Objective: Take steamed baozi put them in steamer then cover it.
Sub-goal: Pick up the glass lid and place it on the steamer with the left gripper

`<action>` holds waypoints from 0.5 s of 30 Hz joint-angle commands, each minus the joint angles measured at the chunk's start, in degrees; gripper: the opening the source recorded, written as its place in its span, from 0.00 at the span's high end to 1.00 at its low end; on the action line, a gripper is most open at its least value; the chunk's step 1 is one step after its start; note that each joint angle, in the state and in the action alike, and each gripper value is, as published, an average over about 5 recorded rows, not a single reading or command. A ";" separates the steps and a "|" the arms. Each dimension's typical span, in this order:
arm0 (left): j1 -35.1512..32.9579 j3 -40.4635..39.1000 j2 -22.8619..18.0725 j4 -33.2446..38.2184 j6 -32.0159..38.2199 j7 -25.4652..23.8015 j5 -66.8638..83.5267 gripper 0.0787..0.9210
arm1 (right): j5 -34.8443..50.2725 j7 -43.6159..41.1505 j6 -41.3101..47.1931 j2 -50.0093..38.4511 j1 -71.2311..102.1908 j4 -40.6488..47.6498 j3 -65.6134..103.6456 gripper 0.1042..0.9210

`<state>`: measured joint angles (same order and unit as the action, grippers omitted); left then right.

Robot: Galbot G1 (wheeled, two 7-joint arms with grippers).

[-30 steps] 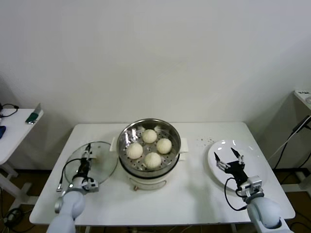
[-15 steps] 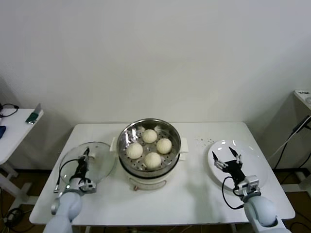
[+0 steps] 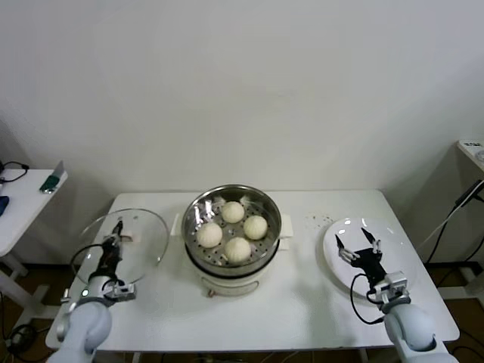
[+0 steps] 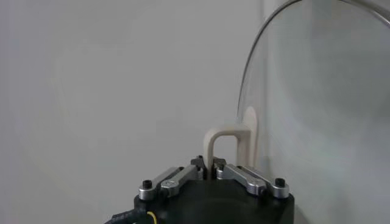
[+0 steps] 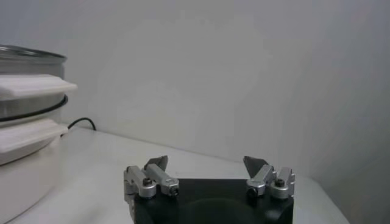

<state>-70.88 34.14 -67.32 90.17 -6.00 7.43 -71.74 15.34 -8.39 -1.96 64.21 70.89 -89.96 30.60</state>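
Observation:
Several cream-white steamed baozi (image 3: 238, 249) lie in the shiny steel steamer (image 3: 198, 210) at the table's middle. Left of it, the clear glass cover (image 3: 144, 236) is tilted and raised off the table. My left gripper (image 3: 117, 229) is shut on the cover's cream handle (image 4: 226, 145), and the glass (image 4: 323, 103) rises beside that handle in the left wrist view. My right gripper (image 3: 358, 242) stands open and empty over the white plate (image 3: 393, 236) at the right. The steamer's side (image 5: 27, 115) shows in the right wrist view, beyond my right gripper (image 5: 206, 165).
A side table (image 3: 23, 204) with small items stands off the left edge. A cable (image 3: 446, 219) runs down at the far right. Small crumbs (image 3: 311, 219) lie between the steamer and the plate.
My left gripper closed on the cover's handle and lifted the cover off the table, carrying it to the left. The right gripper stayed over the plate.

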 commanded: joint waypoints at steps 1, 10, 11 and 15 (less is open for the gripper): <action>-12.40 0.90 6.06 25.40 -16.77 -2.26 2.24 0.91 | -0.23 -0.31 -0.25 -0.72 -1.02 1.64 -0.88 0.12; -10.24 -4.11 15.07 33.27 -27.35 -5.33 5.24 0.91 | -1.49 -0.96 -1.25 -0.42 -5.05 6.18 -3.57 0.12; -9.39 -5.26 16.40 33.76 -28.38 -5.92 5.87 0.91 | -1.64 -0.99 -1.34 -0.26 -5.62 6.85 -3.91 0.12; -6.85 -10.09 20.76 35.71 -32.12 -7.64 9.35 0.91 | -2.35 -1.05 -1.56 0.48 -7.69 9.11 -5.30 0.12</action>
<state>-79.06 31.75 -57.67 114.36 -24.63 3.74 -67.79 14.01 -9.22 -3.07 64.13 67.26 -85.65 27.78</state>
